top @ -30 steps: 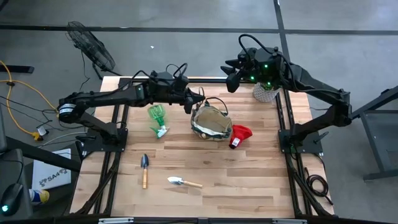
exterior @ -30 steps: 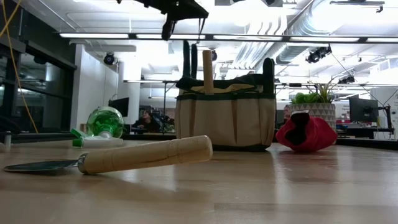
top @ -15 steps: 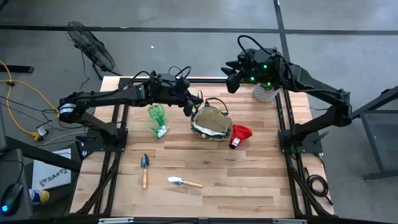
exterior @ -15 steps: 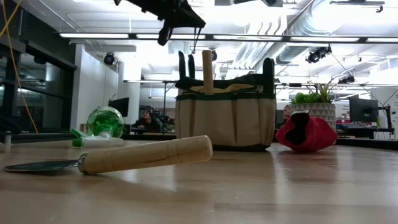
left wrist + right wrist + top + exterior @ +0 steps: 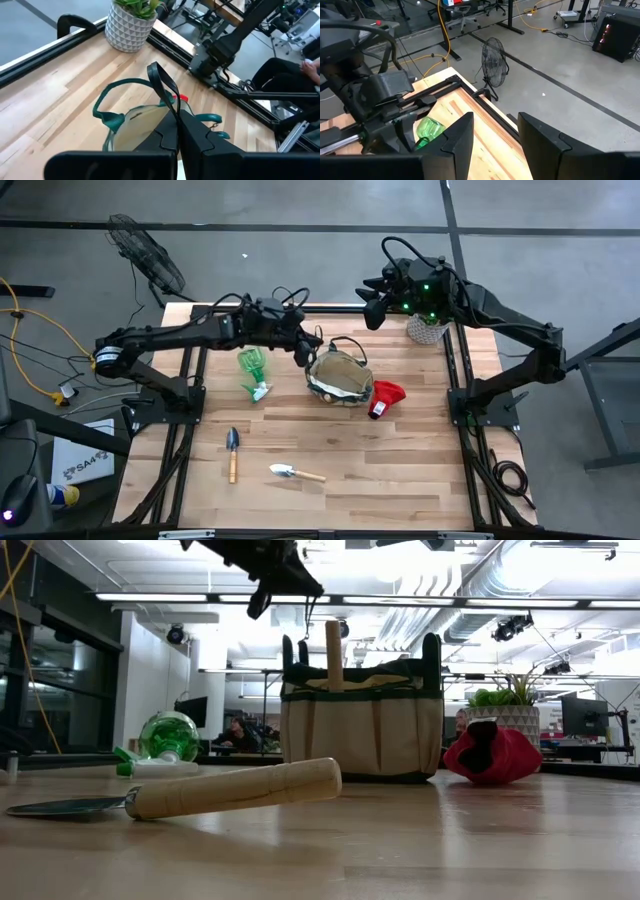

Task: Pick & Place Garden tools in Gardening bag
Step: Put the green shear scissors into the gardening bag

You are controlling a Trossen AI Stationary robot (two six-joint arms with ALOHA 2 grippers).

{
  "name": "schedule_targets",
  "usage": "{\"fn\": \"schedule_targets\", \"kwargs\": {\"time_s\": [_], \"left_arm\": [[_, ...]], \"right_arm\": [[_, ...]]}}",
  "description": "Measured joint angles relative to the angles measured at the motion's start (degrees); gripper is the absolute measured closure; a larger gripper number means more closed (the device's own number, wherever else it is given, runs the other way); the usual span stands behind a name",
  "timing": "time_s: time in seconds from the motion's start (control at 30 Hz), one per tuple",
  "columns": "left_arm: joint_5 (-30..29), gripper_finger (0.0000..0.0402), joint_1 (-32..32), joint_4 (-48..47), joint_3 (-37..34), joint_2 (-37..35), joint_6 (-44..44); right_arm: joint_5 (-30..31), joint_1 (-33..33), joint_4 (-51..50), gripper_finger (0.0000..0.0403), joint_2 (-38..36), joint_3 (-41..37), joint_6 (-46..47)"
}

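The tan gardening bag (image 5: 338, 378) stands upright on its base mid-table, with a wooden handle (image 5: 333, 652) and black handles (image 5: 292, 652) sticking out of its top. My left gripper (image 5: 306, 350) hovers over the bag's left rim, shut on a thin loop handle. My right gripper (image 5: 374, 306) hangs open above the far side, touching nothing. A green spray bottle (image 5: 253, 372), a red item (image 5: 385, 398), a dark-bladed trowel (image 5: 232, 452) and a small silver trowel (image 5: 294, 473) lie on the table. My left gripper pinches the bag's thin dark loop handle (image 5: 162, 87) between its two shut fingers (image 5: 195, 137). The fingers slant down from the table's left side. The strap arches beyond the fingertips and runs down to the bag (image 5: 314, 618). The bag stays standing on the table.
A succulent in a pale patterned pot (image 5: 428, 328) stands at the far right corner, just beyond my right gripper. The bottle lies left of the bag and the red item right of it. Bare wood lies near the front edge around the two trowels.
My left gripper has tipped further downward and sunk a little over the bag's left rim, still shut on the strap. The black handles sticking out of the bag have sunk lower and shifted left. The bag itself stays on the table.
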Motion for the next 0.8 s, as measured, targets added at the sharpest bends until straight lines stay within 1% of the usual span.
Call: {"fn": "schedule_targets", "kwargs": {"time_s": [0.1, 0.27, 0.5, 0.6, 0.8], "left_arm": [[0.73, 0.0402, -0.01, 0.24, 0.00, 0.60, -0.01], [4.61, 0.0402, -0.14, 0.81, 0.00, 2.56, -0.06], [4.99, 0.0402, -0.15, 1.09, -0.04, 3.26, -0.47], [3.17, 0.0402, 0.66, 2.27, -0.04, 3.26, -0.49], [5.42, 0.0402, 3.37, 2.29, -0.04, 3.26, -0.65]], "right_arm": [[0.00, 0.00, 0.00, 0.0258, 0.00, 0.00, 0.00], [0.00, 0.00, -0.04, 0.0258, 0.00, -0.01, 0.00], [0.02, 0.00, -0.60, 0.0258, 0.00, -0.02, 0.00], [0.02, 0.00, -0.76, 0.0258, 0.00, -0.02, 0.00], [0.01, 0.00, -0.78, 0.0258, 0.00, -0.02, 0.00]]}}
